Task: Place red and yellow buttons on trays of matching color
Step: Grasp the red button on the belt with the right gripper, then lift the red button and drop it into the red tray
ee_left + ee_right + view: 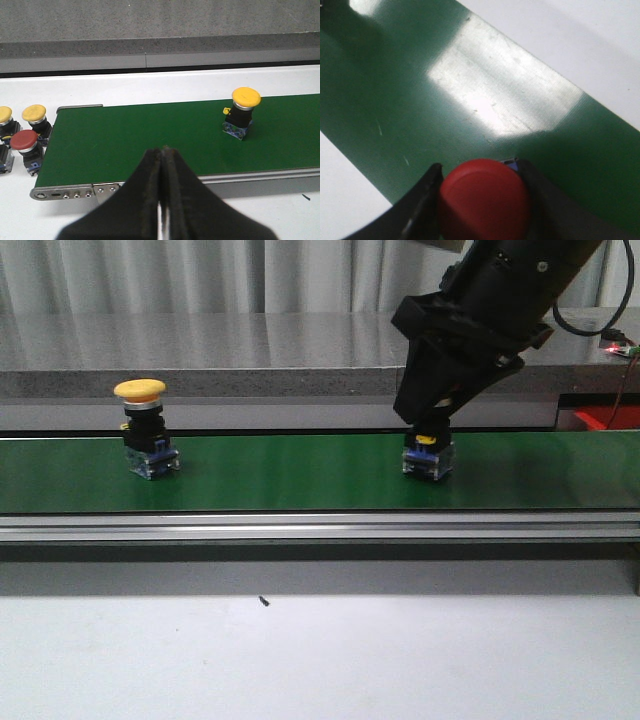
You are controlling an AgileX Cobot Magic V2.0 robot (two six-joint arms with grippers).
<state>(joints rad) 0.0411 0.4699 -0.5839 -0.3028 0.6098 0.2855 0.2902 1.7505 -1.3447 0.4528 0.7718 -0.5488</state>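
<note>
A yellow button (141,391) stands upright on the left part of the green belt (300,472); it also shows in the left wrist view (245,98). My right gripper (431,430) is down over a red button whose blue base (428,457) rests on the belt. In the right wrist view its fingers (431,185) press both sides of the red cap (484,200). My left gripper (162,151) is shut and empty, above the belt's near rail. A red tray is partly in view at the right edge, behind the belt.
Beside the belt's end, on the white table, stand two yellow buttons (34,113) (4,114) and a red button (24,141). A metal rail (320,528) runs along the belt's front. A grey ledge (250,350) lies behind.
</note>
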